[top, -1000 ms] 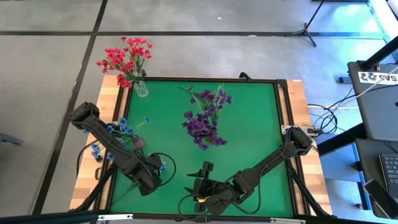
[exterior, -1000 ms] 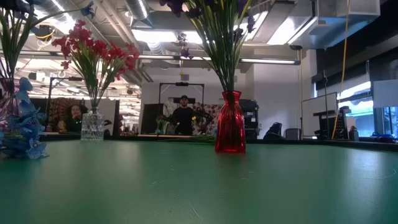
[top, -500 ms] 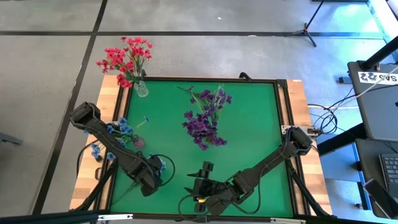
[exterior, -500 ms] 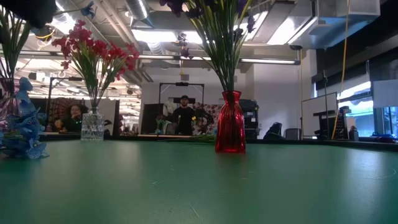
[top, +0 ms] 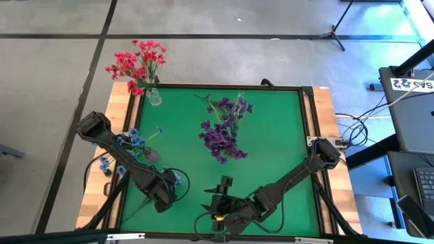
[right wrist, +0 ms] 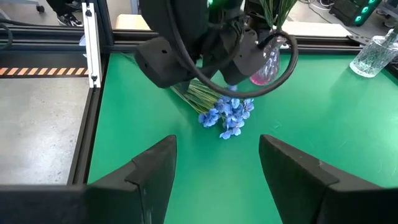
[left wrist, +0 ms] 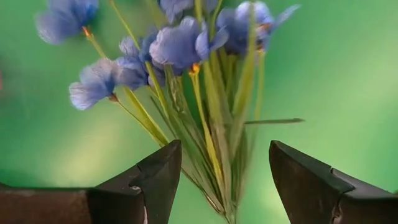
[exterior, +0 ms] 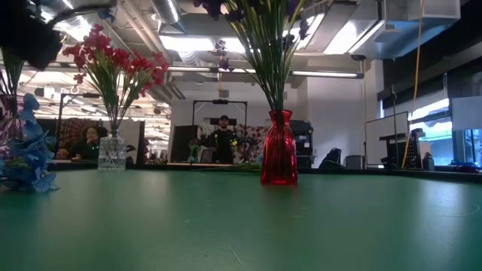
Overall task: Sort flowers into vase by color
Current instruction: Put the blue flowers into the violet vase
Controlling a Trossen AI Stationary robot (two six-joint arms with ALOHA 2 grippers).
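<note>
One bunch of light blue flowers (left wrist: pixel 186 46) lay flat on the green mat (top: pixel 271 156) near its front left corner, its long axis running from stems to blossoms, the blossoms pointing away from the left gripper (left wrist: pixel 221 180). That gripper hung over the stems with fingers spread wide, gripping nothing. The right gripper (right wrist: pixel 214 165) waited at the front edge, likewise spread and empty
</note>
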